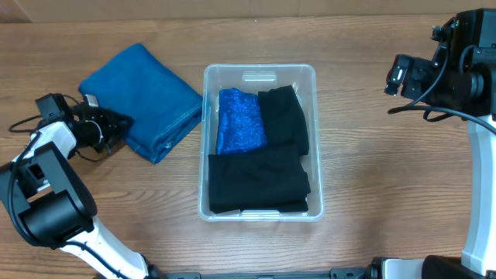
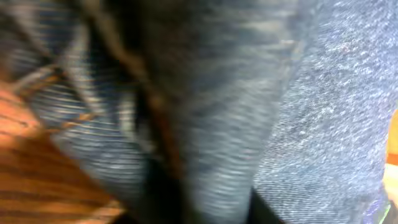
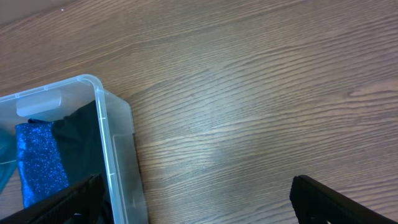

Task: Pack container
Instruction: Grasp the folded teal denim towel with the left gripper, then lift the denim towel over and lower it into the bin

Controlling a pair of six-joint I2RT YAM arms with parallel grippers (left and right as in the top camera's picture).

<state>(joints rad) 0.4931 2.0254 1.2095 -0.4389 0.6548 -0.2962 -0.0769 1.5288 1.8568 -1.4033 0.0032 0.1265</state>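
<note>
Overhead: wood-grain table (image 1: pixel 387 178) bears the container (image 1: pixel 317 139) and a blue cloth (image 1: pixel 143 93).

- Clear, transparent plastic rectangular bin (image 1: pixel 206 139) with rounded corners and rim, upright, lidless, midway across the wooden bench (image 1: pixel 372 170).
- Holding a sparkly blue cloth (image 1: pixel 239 120) beside folded black garments (image 1: pixel 260 178), lying flat inside.

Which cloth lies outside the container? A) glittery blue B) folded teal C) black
B: the folded teal cloth lies on the table left of the container, by the left gripper. The glittery blue cloth and the black cloths are inside it.
</note>
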